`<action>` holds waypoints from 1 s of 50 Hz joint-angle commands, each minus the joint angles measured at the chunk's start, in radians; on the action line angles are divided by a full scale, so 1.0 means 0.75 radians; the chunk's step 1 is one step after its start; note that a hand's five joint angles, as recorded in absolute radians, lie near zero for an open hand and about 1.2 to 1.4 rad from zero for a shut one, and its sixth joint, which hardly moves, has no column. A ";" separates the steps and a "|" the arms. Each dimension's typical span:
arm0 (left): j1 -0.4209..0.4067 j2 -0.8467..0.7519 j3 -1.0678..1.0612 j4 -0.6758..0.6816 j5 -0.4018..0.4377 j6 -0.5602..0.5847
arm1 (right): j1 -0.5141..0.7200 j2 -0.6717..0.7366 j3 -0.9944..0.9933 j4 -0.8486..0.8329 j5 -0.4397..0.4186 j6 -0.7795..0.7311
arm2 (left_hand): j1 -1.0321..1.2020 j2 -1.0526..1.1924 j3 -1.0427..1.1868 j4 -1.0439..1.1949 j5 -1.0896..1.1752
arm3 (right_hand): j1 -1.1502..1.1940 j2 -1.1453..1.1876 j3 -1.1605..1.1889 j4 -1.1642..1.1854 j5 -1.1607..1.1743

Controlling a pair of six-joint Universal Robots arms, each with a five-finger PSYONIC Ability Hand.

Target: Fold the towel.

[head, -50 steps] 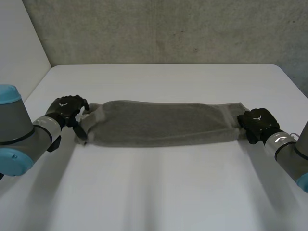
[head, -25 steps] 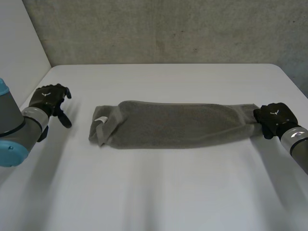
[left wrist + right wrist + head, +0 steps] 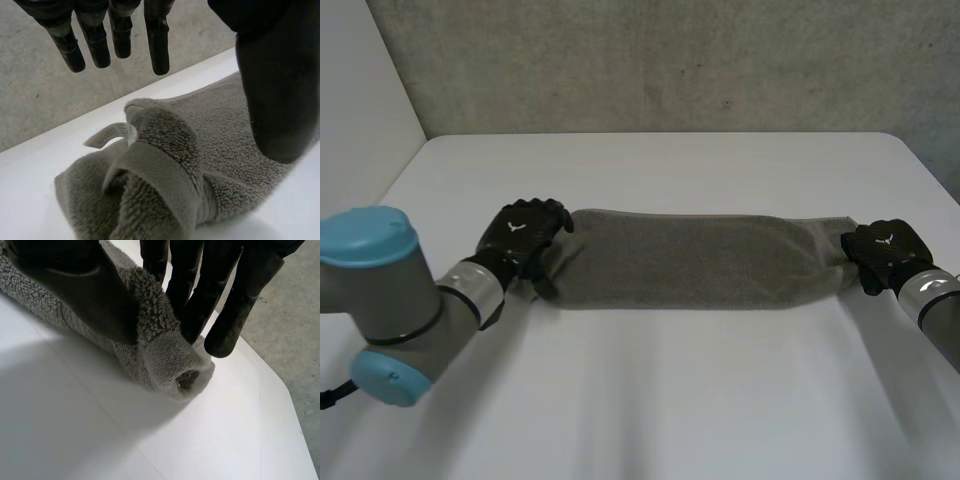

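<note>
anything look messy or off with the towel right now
Yes. The end of the towel under the left hand is bunched up: its hem band twists over the pile and a small loop tag sticks out. The end pinched by the right hand is rolled into a tube, not flat.
</note>
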 commanded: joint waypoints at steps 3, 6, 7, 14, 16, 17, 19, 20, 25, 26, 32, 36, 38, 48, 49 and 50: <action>-0.025 -0.167 0.122 0.047 -0.128 0.054 | 0.000 0.000 0.009 0.001 0.000 -0.001 | -0.083 -0.071 -0.079 -0.083 -0.060 | 0.107 0.095 0.105 0.071 0.092; -0.023 -0.202 0.150 0.049 -0.163 0.107 | 0.000 0.000 0.009 0.001 0.000 -0.001 | -0.086 -0.075 -0.083 -0.087 -0.064 | 0.107 0.095 0.105 0.071 0.092; -0.023 -0.202 0.151 0.049 -0.163 0.107 | 0.000 0.000 0.009 0.001 0.000 -0.001 | -0.086 -0.075 -0.083 -0.087 -0.064 | 0.107 0.095 0.105 0.071 0.092; -0.005 -0.243 0.192 0.049 -0.212 0.199 | 0.000 -0.002 0.007 0.001 -0.004 -0.001 | -0.094 -0.083 -0.091 -0.095 -0.072 | 0.107 0.095 0.105 0.071 0.092; 0.002 -0.237 0.196 0.049 -0.230 0.201 | 0.000 -0.004 0.007 0.001 -0.004 -0.001 | -0.094 -0.083 -0.091 -0.095 -0.072 | 0.107 0.095 0.105 0.071 0.092; 0.010 -0.227 0.198 0.049 -0.245 0.201 | -0.002 -0.004 0.007 0.001 -0.004 -0.001 | -0.098 -0.087 -0.095 -0.099 -0.076 | 0.107 0.095 0.105 0.071 0.092; 0.026 -0.213 0.204 0.047 -0.259 0.201 | -0.002 -0.004 0.005 0.001 -0.004 -0.001 | -0.098 -0.087 -0.095 -0.099 -0.076 | 0.107 0.095 0.105 0.071 0.092; 0.050 -0.192 0.204 0.041 -0.271 0.201 | -0.002 -0.006 0.005 0.001 -0.004 -0.001 | -0.098 -0.087 -0.095 -0.099 -0.076 | 0.107 0.095 0.105 0.071 0.092; 0.110 -0.149 0.196 0.034 -0.269 0.205 | -0.004 -0.006 -0.005 0.001 0.004 -0.003 | -0.098 -0.087 -0.095 -0.099 -0.076 | 0.107 0.095 0.105 0.071 0.092; 0.124 -0.145 0.196 0.034 -0.265 0.205 | -0.004 -0.004 -0.009 0.001 0.008 -0.007 | -0.098 -0.087 -0.095 -0.099 -0.076 | 0.107 0.095 0.105 0.071 0.092; 0.161 -0.145 0.194 0.034 -0.259 0.205 | -0.018 -0.004 -0.013 -0.001 0.010 -0.038 | -0.098 -0.087 -0.095 -0.099 -0.076 | 0.107 0.095 0.105 0.071 0.092; 0.206 -0.157 0.206 0.032 -0.255 0.205 | -0.020 0.002 -0.019 -0.001 0.014 -0.077 | -0.098 -0.087 -0.095 -0.099 -0.076 | 0.107 0.095 0.105 0.071 0.092; 0.214 -0.159 0.208 0.030 -0.251 0.203 | -0.020 0.004 -0.019 -0.001 0.014 -0.085 | -0.098 -0.087 -0.095 -0.099 -0.076 | 0.107 0.095 0.105 0.071 0.092; 0.204 -0.096 0.179 -0.017 -0.149 0.187 | -0.008 -0.002 0.001 0.001 0.014 -0.089 | -0.098 -0.087 -0.095 -0.099 -0.076 | 0.107 0.095 0.105 0.071 0.092; 0.202 -0.078 0.171 -0.039 -0.112 0.185 | -0.008 -0.002 0.001 0.001 0.014 -0.089 | -0.098 -0.087 -0.095 -0.099 -0.076 | 0.107 0.095 0.105 0.071 0.092; 0.202 -0.057 0.157 -0.059 -0.069 0.185 | -0.008 -0.002 -0.001 0.001 0.014 -0.089 | -0.098 -0.087 -0.095 -0.099 -0.076 | 0.107 0.095 0.105 0.071 0.092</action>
